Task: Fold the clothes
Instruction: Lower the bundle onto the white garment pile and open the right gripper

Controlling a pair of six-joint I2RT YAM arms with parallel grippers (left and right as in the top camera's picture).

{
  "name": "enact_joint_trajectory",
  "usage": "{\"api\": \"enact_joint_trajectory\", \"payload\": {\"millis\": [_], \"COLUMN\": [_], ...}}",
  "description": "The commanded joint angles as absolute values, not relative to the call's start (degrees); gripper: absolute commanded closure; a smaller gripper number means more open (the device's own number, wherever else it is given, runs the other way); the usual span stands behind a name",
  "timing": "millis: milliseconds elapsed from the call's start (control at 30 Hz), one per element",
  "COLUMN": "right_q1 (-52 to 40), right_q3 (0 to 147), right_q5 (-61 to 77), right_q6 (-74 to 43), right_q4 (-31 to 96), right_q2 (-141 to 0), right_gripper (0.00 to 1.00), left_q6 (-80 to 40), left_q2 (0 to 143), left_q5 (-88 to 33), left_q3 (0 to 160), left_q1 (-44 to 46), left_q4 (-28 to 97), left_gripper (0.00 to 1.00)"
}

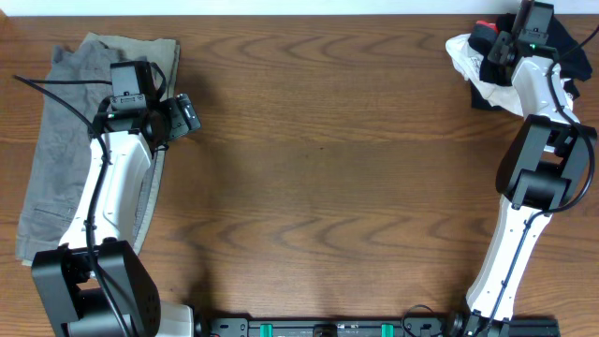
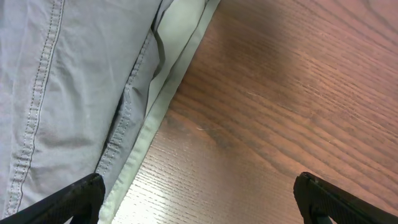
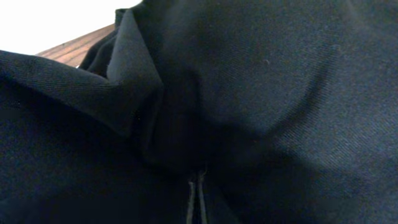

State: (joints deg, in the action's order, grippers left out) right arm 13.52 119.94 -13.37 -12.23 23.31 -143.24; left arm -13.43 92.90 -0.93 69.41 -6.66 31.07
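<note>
The left jaws gape; the right jaws pinch together.

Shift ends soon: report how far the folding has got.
Done: grey garment lies folded at left. In hand: right pincer shut on the black garment in the far-right pile. To do: that, plus the white garment. Left pincer open, empty.

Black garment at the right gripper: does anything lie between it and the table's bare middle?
Only a white garment, bunched against the black garment on the side facing the middle. Beyond it the table is bare wood.
</note>
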Motion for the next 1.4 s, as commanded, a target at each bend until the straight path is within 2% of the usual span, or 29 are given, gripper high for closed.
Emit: {"api": "enact_joint_trajectory", "payload": {"millis": [0,233,467,600,767,967,1367], "right_q1": [13.0,13.3,12.5,11.4,9.0,5.0,3.5], "right_q3": [118.8,118.8,118.8,118.8,118.8,118.8,118.8], "right_q5": [-13.1,-13.2,-8.4,-3.7,8.4,18.8,18.3], "right_q6": [-12.6,-12.6,-9.7,-9.5,-10.2,-13.5,-12.5], "right_q4": [24.2,28.2,39.6,48.1,60.2,70.6,74.7], "right_q2": [-139.3,-126.6,-115.5,-109.1,-101.4,-97.0,-96.7], "right_gripper": [0.92,0.73,0.32,0.22,0.02,0.01,0.01], "left_q6": [-12.5,-12.6,-12.6,-12.6,-12.6,-12.6,-12.6], "left_q2": [93.6,93.6,93.6,93.6,93.6,93.6,93.6], "left_q5": [-0.8,-0.8,-0.8,-0.8,-0.8,-0.8,-0.8], "left_q3": [68.8,68.8,68.8,68.8,68.8,68.8,68.8], "left_q1": [-6.8,-6.8,-6.8,-6.8,-6.8,-6.8,-6.8], "left_q4": [31.0,31.0,31.0,31.0,31.0,31.0,31.0], "left_gripper": [0.02,0.02,0.02,0.02,0.02,0.02,0.02]}}
